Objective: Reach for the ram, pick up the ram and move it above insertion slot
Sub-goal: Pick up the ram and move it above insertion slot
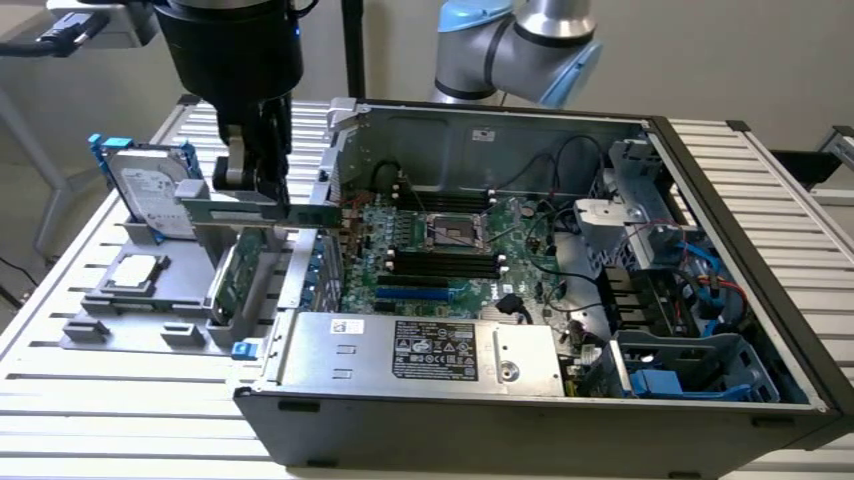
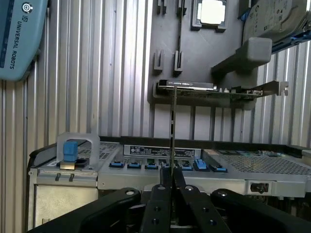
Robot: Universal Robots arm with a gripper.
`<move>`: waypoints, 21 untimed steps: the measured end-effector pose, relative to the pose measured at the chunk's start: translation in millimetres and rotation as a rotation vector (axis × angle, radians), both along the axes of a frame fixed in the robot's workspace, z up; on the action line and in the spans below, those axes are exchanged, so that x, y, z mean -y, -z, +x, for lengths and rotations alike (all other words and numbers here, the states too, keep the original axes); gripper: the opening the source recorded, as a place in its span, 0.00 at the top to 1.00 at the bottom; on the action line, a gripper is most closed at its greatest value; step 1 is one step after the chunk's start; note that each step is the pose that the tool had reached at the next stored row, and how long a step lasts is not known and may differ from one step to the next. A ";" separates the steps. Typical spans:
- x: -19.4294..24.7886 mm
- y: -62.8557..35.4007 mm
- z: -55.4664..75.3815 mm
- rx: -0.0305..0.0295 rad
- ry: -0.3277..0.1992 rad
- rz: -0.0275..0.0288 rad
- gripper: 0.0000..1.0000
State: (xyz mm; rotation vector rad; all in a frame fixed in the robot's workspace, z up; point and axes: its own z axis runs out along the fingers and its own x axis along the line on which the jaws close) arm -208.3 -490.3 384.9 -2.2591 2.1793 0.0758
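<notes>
black 2-finger gripper [image 1: 251, 178] clamped on long thin green ram stick [image 1: 260, 211] | stick hangs right under fingers, long axis level, above grey parts tray [image 1: 134, 300] | black mobo slots [image 1: 441, 262] off to exterior view's right, well apart

Ram [image 1: 260, 211]: thin green stick, horizontal, on edge, lifted left of open case.

You see the ram [image 1: 267, 211] as a matt green circuit board, held between the gripper [image 2: 170, 187] fingers of matt black plastic. The computer case [image 1: 747, 300] is dull grey sheet metal (its power supply [image 1: 414, 350] brighter, brushed-looking). The table [image 1: 80, 400] is ribbed, pale aluminium slats; the holder tray [image 1: 134, 300] is matt grey plastic.
</notes>
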 end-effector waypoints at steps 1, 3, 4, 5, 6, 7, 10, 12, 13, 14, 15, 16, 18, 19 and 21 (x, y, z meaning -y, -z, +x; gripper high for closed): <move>0.0 0.0 3.4 0.0000 0.000 0.0000 0.87; 0.0 0.0 9.9 0.0002 -0.001 0.0000 0.87; 0.0 0.0 13.0 0.0004 -0.001 0.0000 0.87; 0.0 0.0 16.1 0.0005 -0.002 0.0000 0.87; 0.0 0.0 19.4 0.0006 -0.002 0.0001 0.87; 0.0 0.0 22.5 0.0007 -0.002 0.0000 0.87; 0.0 0.0 31.6 0.0012 -0.003 0.0001 0.87; 0.0 0.0 38.0 0.0014 -0.004 0.0001 0.87; 0.0 0.0 41.2 0.0014 -0.004 0.0001 0.87; 0.0 0.0 44.6 0.0015 -0.004 0.0002 0.87; 0.0 0.0 48.1 0.0015 -0.004 0.0002 0.87; -0.1 0.0 51.9 0.0015 -0.005 0.0002 0.87; -0.7 0.0 61.1 0.0014 -0.004 0.0001 0.87; -1.1 -0.1 65.6 0.0014 -0.004 0.0000 0.87; -2.1 0.0 74.6 0.0014 -0.005 0.0001 0.87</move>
